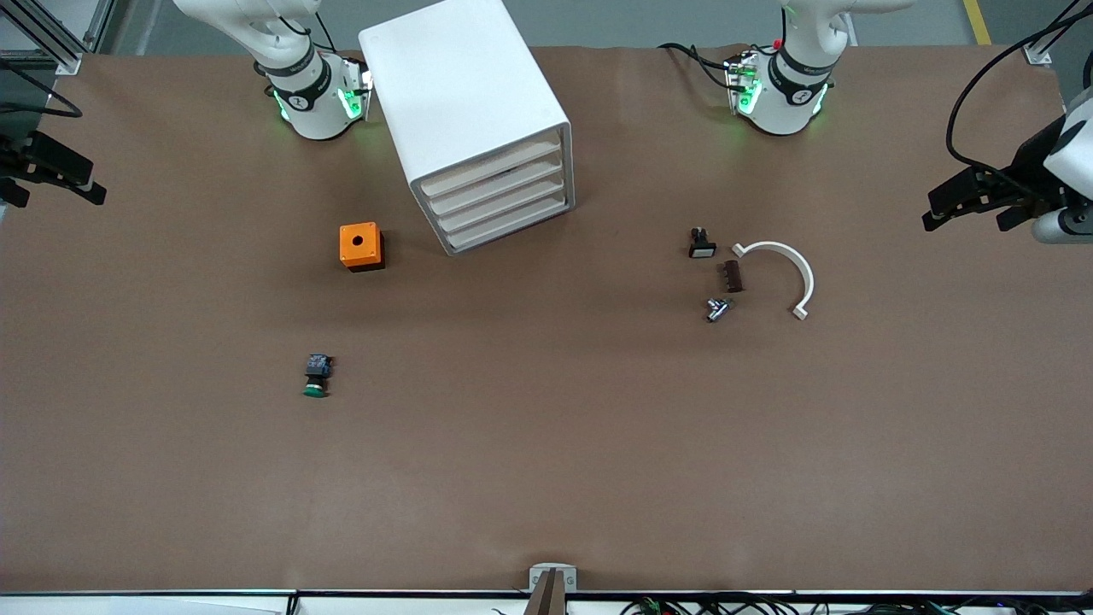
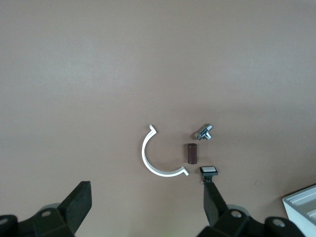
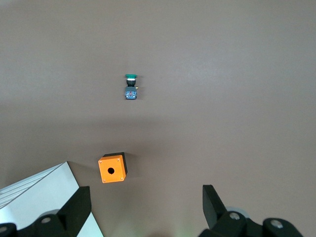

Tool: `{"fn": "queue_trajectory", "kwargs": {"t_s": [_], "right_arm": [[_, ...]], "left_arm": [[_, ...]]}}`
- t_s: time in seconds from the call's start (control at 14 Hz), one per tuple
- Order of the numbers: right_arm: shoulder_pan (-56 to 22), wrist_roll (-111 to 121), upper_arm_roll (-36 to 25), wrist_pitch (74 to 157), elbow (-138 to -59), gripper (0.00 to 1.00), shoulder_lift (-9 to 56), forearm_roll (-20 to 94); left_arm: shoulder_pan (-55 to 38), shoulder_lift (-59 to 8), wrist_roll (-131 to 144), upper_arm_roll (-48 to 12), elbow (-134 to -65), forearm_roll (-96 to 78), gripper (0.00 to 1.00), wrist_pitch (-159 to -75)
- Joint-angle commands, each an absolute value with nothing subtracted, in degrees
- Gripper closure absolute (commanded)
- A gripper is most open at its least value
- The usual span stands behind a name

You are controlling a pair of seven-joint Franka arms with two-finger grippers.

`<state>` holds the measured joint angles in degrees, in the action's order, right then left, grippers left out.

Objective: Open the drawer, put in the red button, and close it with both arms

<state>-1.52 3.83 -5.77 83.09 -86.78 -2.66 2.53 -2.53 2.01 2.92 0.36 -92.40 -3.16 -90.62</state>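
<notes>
Claws first: your left claw (image 1: 969, 218) hangs open over the left arm's end of the tabletop (image 1: 546, 461), and your right claw (image 1: 55, 192) hangs open over the right arm's end; the left arm is moving slowly, the right arm waits, and both hold nothing. The cabinet (image 1: 461, 94) is a smooth white box with rounded corners, standing askew between the arm bases. Its four shallow drawers (image 1: 499, 201) are all shut, with only thin pale lips to catch. That is your first risk: a finger may slip off so slim an edge, or a one-sided pull may drag or turn the light box instead of sliding the tray out, so brace it with the other arm. Your second risk is the target itself, because no red cap shows in any view. The one button (image 1: 316, 377) of that kind has a green cap on a black-and-blue body and lies on its side, nearer the camera than the matte orange box (image 1: 361, 246). Grabbing it would be the wrong pick, and its round cap may roll. Toward the left arm's end lie a black switch (image 1: 702, 244) with a flat white cap, a dark brown block (image 1: 733, 276), a shiny metal fitting (image 1: 716, 309) and a thin white half-ring (image 1: 781, 265). They sit close together, so a reach there could easily knock them about.
</notes>
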Motion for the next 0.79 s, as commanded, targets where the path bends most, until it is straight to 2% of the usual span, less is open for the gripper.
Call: {"fn": "queue_trajectory", "kwargs": {"t_s": [0.0,0.71], "right_arm": [[-1.23,4.48,-5.45,83.93,-88.68,0.0,-4.48,3.25],[-1.14,4.48,-5.45,83.85,-88.68,0.0,-4.48,3.25]], "left_arm": [[-3.25,2.03,4.39,0.62,-90.45,-2.55,0.0,-90.62],[-3.17,1.76,3.43,0.18,-90.18,-1.58,0.0,-90.09]]}}
